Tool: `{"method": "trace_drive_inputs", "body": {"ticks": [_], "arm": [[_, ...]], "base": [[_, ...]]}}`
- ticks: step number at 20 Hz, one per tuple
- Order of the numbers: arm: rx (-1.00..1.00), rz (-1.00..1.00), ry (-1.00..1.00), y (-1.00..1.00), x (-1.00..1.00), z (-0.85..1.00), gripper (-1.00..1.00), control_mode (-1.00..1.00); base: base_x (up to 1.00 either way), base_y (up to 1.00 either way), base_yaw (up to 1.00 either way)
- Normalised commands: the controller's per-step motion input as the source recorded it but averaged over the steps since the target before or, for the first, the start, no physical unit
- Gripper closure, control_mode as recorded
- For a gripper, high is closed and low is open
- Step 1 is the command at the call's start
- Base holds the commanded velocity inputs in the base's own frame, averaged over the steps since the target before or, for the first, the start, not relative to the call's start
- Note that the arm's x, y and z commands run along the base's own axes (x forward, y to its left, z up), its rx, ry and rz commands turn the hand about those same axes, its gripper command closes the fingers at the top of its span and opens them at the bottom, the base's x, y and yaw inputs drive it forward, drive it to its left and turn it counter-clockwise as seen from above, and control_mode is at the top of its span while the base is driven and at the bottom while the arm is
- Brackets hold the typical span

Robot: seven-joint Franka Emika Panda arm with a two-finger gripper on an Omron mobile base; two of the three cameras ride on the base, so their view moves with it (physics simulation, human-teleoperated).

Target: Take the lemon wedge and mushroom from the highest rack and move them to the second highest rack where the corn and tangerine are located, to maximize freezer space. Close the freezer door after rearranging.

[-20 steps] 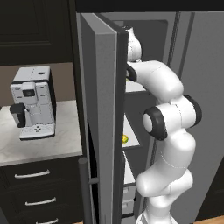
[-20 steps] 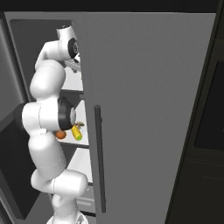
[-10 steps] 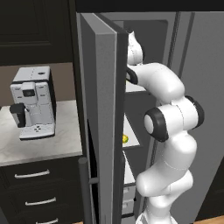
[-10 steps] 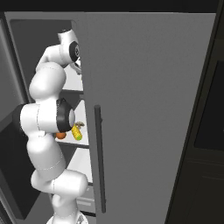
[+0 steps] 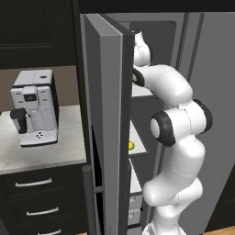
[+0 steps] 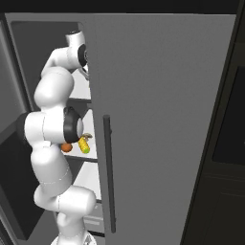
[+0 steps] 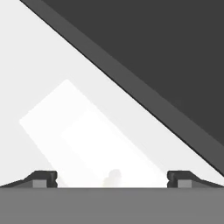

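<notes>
Left base view: a coffee machine (image 5: 34,108) stands on the counter (image 5: 43,153) at far left. Beside it the freezer door (image 5: 106,124) stands open, seen edge-on. To its right the arm (image 5: 176,137) reaches up and into the freezer at the level of the highest rack. A small yellow patch (image 5: 131,145), probably the corn, shows on the rack lower down.

Right base view: the arm's wrist enters the top of the freezer at upper left. Below its elbow lie the tangerine (image 6: 66,148) and, just beside it, the corn (image 6: 84,144), both on the second highest rack (image 6: 88,158). The plain door (image 6: 162,124) fills the right.

Hand view: the gripper (image 7: 112,178) has its jaws spread wide with nothing between them. It looks along a white shelf surface, judged to be the highest rack (image 7: 52,78), whose grey edge runs diagonally. A faint pale blur sits low between the fingertips; whether it is the lemon wedge or the mushroom cannot be told.

Step in hand, as judged: the approach for the first pick on the top rack. The next move calls for locating an item, centring the jaws on it, and closing.
</notes>
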Motion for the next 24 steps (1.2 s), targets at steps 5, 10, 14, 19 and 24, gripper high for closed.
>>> {"method": "trace_drive_inputs", "body": {"ticks": [5,10,14,19,24], "arm": [[0.06,-0.03,0.00,0.00,-0.21,-0.29,-1.00,-1.00],[0.03,-0.04,0.00,0.00,-0.60,-0.32,-1.00,-1.00],[0.02,-0.03,0.00,0.04,-0.26,-0.22,-1.00,-1.00],[0.00,0.00,0.00,0.02,0.08,-0.23,-1.00,-1.00],[0.00,0.00,0.00,0.25,0.04,-0.44,1.00,-1.00]], "base": [[0.00,0.00,0.00],[0.00,0.00,0.00],[0.00,0.00,0.00],[0.00,0.00,0.00],[0.00,0.00,0.00]]}}
